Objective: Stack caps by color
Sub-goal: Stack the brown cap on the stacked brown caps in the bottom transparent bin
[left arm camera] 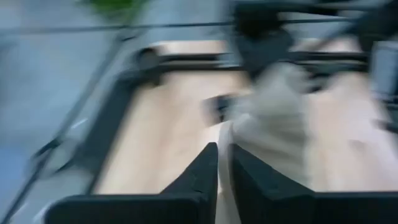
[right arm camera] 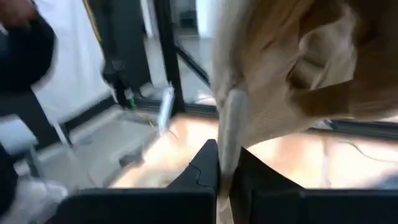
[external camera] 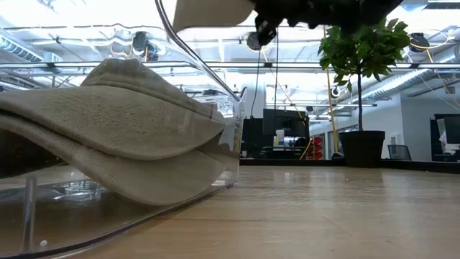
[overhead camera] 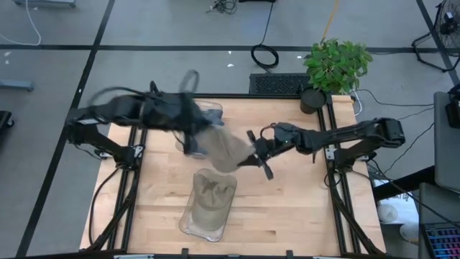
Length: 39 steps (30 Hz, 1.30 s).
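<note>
Right pincer on one tan cap (overhead camera: 226, 147), held up off the table! The right gripper (right arm camera: 227, 180) is clamped on the cap's edge, fabric hanging just ahead of its fingers. The left gripper (left arm camera: 225, 180) is letting go of the opposite side (blurred). Below them, more tan caps (overhead camera: 212, 193) sit stacked in a clear bin (overhead camera: 203, 229).

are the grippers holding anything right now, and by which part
The right gripper holds one tan fabric cap in the air between them. The right gripper is shut on a thin edge of it; the left gripper is letting go of another edge. Which part exactly cannot be told.
</note>
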### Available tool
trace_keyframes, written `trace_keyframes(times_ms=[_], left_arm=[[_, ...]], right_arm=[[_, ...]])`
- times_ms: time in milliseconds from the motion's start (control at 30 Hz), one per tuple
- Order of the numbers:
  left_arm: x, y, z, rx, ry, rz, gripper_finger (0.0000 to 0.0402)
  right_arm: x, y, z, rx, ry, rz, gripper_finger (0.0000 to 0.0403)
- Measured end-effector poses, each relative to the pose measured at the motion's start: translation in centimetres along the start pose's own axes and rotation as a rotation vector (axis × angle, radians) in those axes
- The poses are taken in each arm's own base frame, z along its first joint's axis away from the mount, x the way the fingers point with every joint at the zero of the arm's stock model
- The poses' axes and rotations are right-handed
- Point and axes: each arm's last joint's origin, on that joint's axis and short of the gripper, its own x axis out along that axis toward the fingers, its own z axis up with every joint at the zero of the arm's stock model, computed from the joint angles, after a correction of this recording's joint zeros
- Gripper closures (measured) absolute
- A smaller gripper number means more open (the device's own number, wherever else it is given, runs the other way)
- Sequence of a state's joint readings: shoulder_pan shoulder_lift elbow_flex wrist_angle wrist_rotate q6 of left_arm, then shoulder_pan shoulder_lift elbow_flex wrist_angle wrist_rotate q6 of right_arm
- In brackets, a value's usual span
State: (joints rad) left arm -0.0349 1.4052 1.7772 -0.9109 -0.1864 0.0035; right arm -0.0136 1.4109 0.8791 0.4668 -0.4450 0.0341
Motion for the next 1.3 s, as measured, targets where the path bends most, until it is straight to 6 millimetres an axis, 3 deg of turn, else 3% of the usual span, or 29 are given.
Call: trace_keyframes(times_ms=[100, 233, 367, 467, 667, 833, 1100, 1300], left_arm=[[-1.9, 1.2, -0.5, -0.094, 0.072, 0.188, 0.0329], [-2.4, 2.5, -2.3, -0.249, 0.216, 0.402, 0.0254], [-2.7, 3.3, -3.2, -0.349, 0.283, 0.450, 0.0188], [-1.9, 2.8, -2.9, -0.347, 0.241, 0.381, 0.0162], [-0.2, 1.6, -2.9, -0.306, 0.165, 0.182, 0.0161], [0.9, 1.1, -4.2, -0.305, 0.107, 0.050, 0.0178], [4.4, -0.3, -6.4, -0.293, -0.109, -0.237, 0.0183], [4.7, -0.5, -6.0, -0.253, -0.214, -0.296, 0.0172]], right_arm=[[-1.0, 0.5, -0.1, -0.013, 0.067, -0.034, 0.0401], [-2.6, 1.6, 2.1, -0.107, 0.002, -0.098, 0.0402], [-3.4, 2.3, 2.7, -0.170, -0.008, -0.120, 0.0402], [-4.3, 2.7, 3.9, -0.253, -0.067, -0.132, 0.0402], [-5.9, 3.7, 5.2, -0.381, -0.115, -0.132, 0.0402], [-7.4, 4.1, 5.8, -0.414, -0.111, -0.145, 0.0402], [-6.9, 4.1, 5.6, -0.417, -0.113, -0.137, 0.0403], [-6.6, 4.3, 5.7, -0.420, -0.133, -0.122, 0.0403]])
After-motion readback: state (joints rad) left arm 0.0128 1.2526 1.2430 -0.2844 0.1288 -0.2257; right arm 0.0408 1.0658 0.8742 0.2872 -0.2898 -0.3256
